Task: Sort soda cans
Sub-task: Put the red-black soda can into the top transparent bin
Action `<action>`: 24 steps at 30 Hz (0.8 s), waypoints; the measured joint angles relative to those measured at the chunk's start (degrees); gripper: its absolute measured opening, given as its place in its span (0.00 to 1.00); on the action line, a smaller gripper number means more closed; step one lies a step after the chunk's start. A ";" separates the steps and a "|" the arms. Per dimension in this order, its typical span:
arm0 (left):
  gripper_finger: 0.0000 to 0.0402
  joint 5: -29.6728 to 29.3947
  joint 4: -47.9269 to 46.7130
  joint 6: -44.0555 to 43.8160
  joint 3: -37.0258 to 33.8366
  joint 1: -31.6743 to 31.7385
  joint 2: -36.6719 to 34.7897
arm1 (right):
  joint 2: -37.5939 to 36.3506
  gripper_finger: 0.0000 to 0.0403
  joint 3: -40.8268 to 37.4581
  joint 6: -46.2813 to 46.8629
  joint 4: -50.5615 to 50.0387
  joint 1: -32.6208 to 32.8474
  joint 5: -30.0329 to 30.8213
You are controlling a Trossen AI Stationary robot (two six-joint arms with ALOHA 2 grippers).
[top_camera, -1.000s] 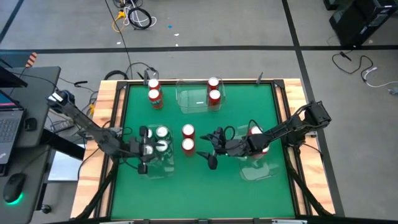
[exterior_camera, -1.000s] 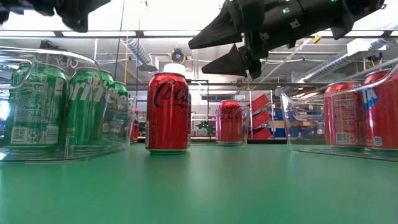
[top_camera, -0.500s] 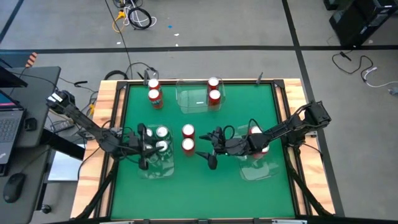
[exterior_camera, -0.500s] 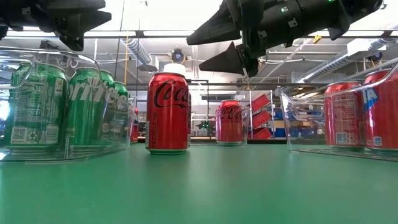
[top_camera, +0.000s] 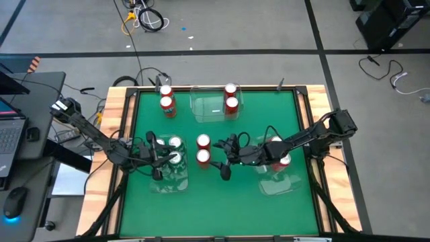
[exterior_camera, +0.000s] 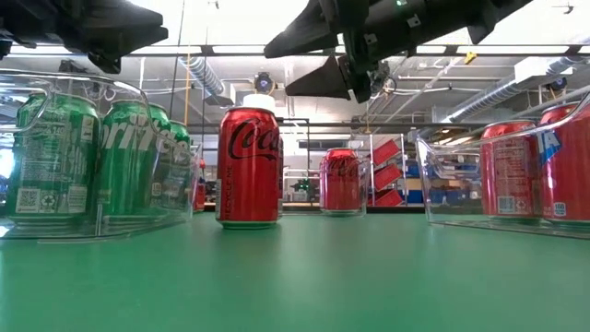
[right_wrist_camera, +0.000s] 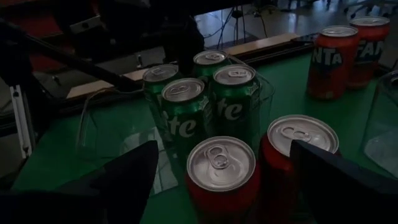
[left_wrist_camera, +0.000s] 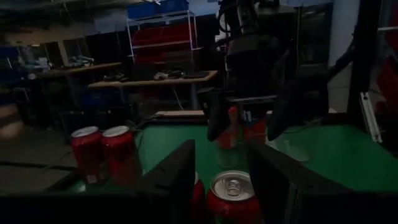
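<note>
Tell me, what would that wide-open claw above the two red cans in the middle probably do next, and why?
Probably lower onto one of the two red cans. The right gripper hangs open just beside and above them, and they stand loose on the table, while the four green cans already sit in a clear tray.

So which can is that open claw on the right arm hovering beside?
On the green table, two red cans stand loose mid-table, between the tray of green cans and the right gripper. It is the nearer red can, just left of and below those open fingers, outside any tray.
</note>
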 joint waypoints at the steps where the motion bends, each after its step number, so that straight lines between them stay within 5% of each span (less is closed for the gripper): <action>1: 0.37 -0.02 0.04 0.72 0.00 0.00 0.00 | 0.00 0.87 0.24 0.13 -0.54 0.00 0.00; 14: 0.37 -0.15 0.04 1.47 0.00 0.00 0.00 | 0.00 0.87 10.65 3.74 -21.89 -0.04 -2.32; 24: 0.37 -0.15 -0.02 2.57 0.02 0.00 0.02 | 4.93 0.87 12.89 9.90 -24.14 -0.43 -5.39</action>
